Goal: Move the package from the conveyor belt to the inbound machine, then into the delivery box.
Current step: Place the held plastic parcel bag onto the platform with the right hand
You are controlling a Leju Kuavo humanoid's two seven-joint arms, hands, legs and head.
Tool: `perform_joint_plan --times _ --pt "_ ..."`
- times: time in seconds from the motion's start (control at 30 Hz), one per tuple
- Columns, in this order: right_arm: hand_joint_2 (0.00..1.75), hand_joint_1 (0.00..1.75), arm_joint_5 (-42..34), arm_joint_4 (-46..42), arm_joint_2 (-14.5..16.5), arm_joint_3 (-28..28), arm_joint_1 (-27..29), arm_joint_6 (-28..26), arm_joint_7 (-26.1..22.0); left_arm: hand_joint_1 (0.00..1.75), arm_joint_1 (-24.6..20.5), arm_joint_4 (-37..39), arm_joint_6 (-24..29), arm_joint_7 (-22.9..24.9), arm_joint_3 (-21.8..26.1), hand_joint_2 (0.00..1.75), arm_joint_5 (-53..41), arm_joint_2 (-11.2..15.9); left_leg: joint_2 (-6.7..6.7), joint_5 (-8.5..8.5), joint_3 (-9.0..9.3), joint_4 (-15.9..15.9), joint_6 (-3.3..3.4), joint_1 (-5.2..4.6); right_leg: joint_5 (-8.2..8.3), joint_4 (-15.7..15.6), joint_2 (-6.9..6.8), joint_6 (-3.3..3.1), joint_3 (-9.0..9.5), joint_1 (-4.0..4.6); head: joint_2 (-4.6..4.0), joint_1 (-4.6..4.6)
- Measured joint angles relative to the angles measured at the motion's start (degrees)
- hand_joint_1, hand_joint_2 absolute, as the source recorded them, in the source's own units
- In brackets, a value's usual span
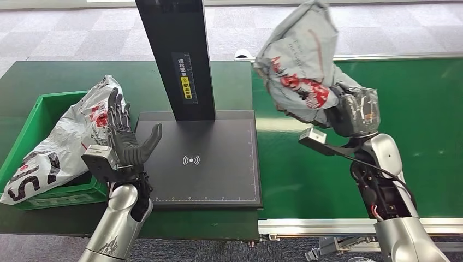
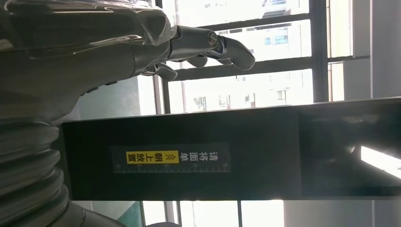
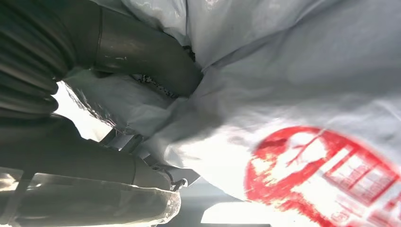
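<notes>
crumpled grey package (red print), right hand gripping

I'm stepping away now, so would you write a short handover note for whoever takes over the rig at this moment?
Right hand: holds a grey package lifted above the green conveyor belt, to the right of the scanner's post.
Left hand: open, holding nothing, raised at the left edge of the black inbound machine, beside the green box.
Another package already lies in the box.
Done: held package is off the belt.
Left: set it on the machine's plate, then move it into the box.
</notes>
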Motion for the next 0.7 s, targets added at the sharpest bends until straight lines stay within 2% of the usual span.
perform_joint_plan --times 0.1,0.2,0.3,0.4,0.57,0.63,0.7 --pt "1.75 1.75 1.1 0.3 0.3 6.9 -0.8 2.1 1.0 0.0 -0.6 0.2 -0.3 0.0 -0.2 1.75 0.0 -0.2 -0.04 0.01 0.01 0.0 0.0 0.0 0.0 0.0 -0.02 0.0 -0.01 0.0 0.0 -0.01" --pt "1.75 1.75 1.1 0.6 0.3 10.9 -1.9 3.4 1.1 0.0 -0.9 0.3 -0.4 0.0 -0.3 1.75 0.0 -0.3 -0.06 0.02 -0.02 0.0 0.0 0.0 0.0 0.0 -0.03 0.0 -0.01 0.0 0.0 0.0" --pt "1.75 1.75 0.5 1.1 0.3 14.7 -3.5 7.6 0.3 0.0 -1.3 0.5 -0.7 0.0 -0.3 1.75 0.0 -0.4 0.0 0.0 -0.03 0.0 0.01 -0.01 0.0 0.0 0.0 0.0 -0.02 -0.01 0.0 0.01" --pt "1.75 1.75 -0.3 2.0 0.6 20.2 -5.3 15.0 -0.1 0.0 -2.3 1.1 -1.1 0.0 -0.7 1.75 0.2 -0.6 0.0 0.0 -0.03 0.0 0.01 -0.01 0.0 0.0 0.0 0.01 -0.02 -0.01 0.0 0.0" --pt "1.75 1.75 -3.0 4.9 2.5 29.8 -8.7 32.8 2.4 0.0 -3.2 2.2 -0.6 0.0 -1.3 1.75 0.6 -0.8 0.0 0.01 -0.01 0.0 0.0 0.0 0.0 0.0 0.01 0.0 -0.02 0.0 -0.01 0.0" --pt "1.75 1.75 -3.7 6.1 3.3 32.8 -10.6 37.3 3.4 0.0 -3.2 2.4 -0.5 0.1 -1.5 1.75 0.6 -0.9 0.01 0.02 -0.01 0.0 0.0 0.01 0.0 0.0 0.01 0.0 -0.02 0.02 0.0 0.0" --pt "1.75 1.75 -4.6 7.1 3.9 35.2 -12.6 39.1 4.4 0.0 -3.2 2.4 -0.6 0.4 -1.7 1.75 0.5 -1.0 0.01 0.02 -0.01 0.0 -0.01 0.01 0.0 0.0 0.01 0.0 -0.03 0.02 0.0 0.0"
